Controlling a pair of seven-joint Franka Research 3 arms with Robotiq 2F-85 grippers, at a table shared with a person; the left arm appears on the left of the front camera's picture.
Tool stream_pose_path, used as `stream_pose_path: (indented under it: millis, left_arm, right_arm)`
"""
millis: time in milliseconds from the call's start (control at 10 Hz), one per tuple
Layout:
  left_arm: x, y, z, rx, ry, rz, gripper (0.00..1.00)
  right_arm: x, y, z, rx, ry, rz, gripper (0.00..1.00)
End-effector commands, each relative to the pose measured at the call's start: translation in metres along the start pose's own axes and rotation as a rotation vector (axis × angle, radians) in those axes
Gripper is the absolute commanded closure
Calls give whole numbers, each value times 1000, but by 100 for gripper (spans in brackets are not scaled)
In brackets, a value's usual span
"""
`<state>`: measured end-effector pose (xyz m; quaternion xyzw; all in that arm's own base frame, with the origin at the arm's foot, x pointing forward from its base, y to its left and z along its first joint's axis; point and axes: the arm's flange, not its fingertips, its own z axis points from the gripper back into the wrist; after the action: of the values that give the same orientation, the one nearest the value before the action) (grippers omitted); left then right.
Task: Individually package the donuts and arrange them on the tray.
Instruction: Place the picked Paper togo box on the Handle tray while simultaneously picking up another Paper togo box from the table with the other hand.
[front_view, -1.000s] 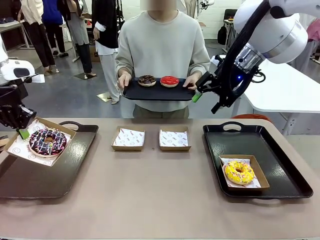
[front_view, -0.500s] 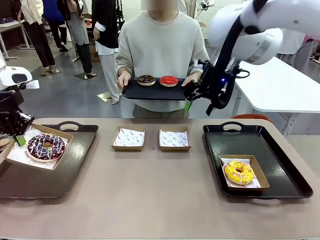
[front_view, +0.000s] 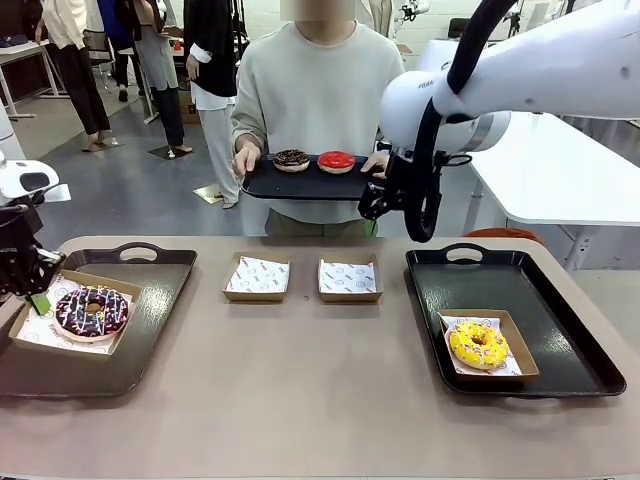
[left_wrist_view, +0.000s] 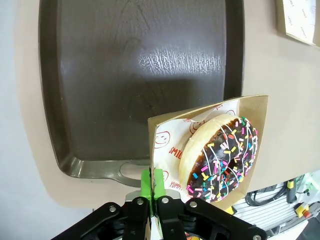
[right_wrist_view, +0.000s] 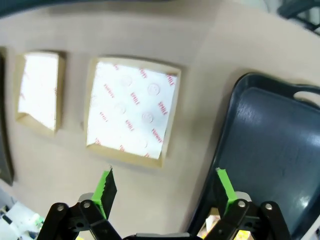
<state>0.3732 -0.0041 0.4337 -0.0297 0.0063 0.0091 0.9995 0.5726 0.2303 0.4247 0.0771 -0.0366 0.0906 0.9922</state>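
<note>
You have the sprinkled chocolate donut (front_view: 92, 311) in its box (left_wrist_view: 252, 107) at 9 o'clock, at the left tray (front_view: 150, 330) edge, with the left end effector (left_wrist_view: 154, 185) clenched on the box rim. The yellow donut (front_view: 479, 345) sits boxed on the right tray (front_view: 560, 300) at 4 o'clock. Your right end effector (right_wrist_view: 164, 172) hangs released above the tabletop (front_view: 320, 400).
</note>
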Motion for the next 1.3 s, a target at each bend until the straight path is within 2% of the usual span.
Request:
stream_pose_path:
  millis: [0, 400, 500, 900, 1000, 1100, 1200]
  left_arm:
    - [7, 3, -11, -39, -7, 6, 99]
    - [13, 2, -20, -56, 27, 19, 99]
    - [9, 1, -20, -35, 25, 26, 99]
    - [9, 1, -20, -35, 25, 26, 99]
    - [10, 0, -23, -35, 32, 26, 99]
    - [18, -3, -24, -10, 30, 59, 99]
    - [20, -6, -24, -1, 32, 38, 99]
  right_arm:
    - [12, 5, -18, -52, -43, -77, 0]
    - [14, 10, -55, -93, -51, -185, 0]
    - [11, 1, -44, -38, -30, -109, 0]
    - [11, 1, -44, -38, -30, -109, 0]
    - [11, 4, -47, -49, -37, -125, 0]
    - [10, 14, -56, -113, -99, -176, 0]
    - [11, 18, -62, -119, -122, -195, 0]
